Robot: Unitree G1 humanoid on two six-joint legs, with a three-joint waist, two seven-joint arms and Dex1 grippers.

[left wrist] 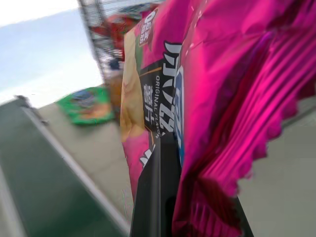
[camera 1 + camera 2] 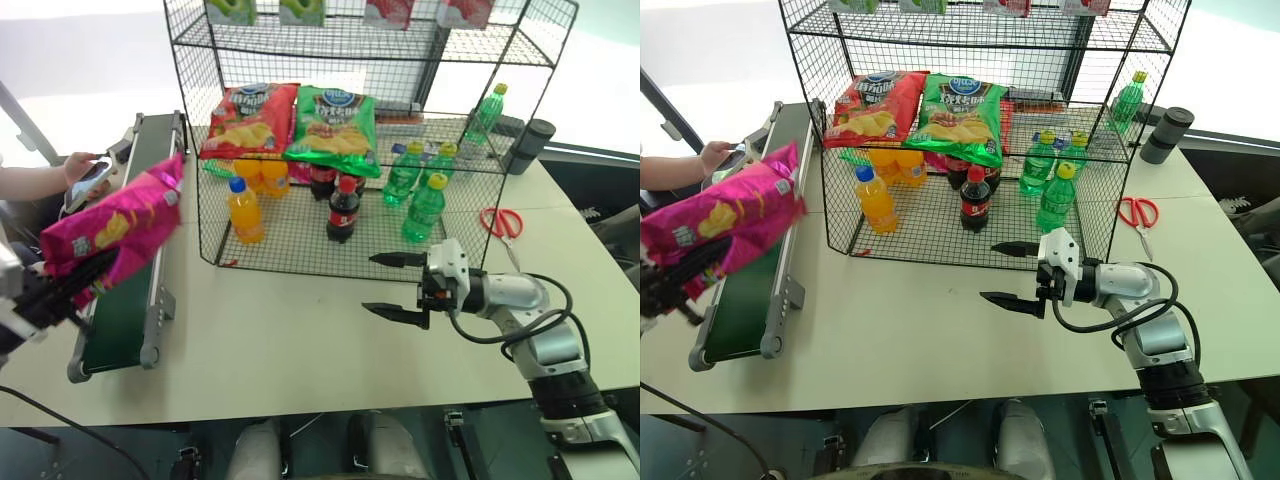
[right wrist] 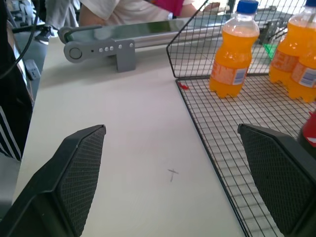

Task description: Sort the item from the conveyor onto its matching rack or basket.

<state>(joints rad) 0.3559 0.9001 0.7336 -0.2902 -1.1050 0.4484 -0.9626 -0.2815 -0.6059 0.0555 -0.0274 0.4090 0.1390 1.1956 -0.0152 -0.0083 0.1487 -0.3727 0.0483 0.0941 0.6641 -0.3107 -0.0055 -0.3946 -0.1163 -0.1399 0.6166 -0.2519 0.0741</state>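
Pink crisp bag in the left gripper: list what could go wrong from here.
1. The left gripper pinches the pink crisp bag at one end only; the glossy bag could slip or swing.
2. The red bag and green bag already crowd the rack tier, so it may snag on the wire.
3. A person's hand is at the conveyor, near the arm's path.

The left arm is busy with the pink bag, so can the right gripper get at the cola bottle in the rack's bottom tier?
Probably yes: the right gripper, jaws open, hangs just before the rack's open front, with nothing between it and the cola bottle.
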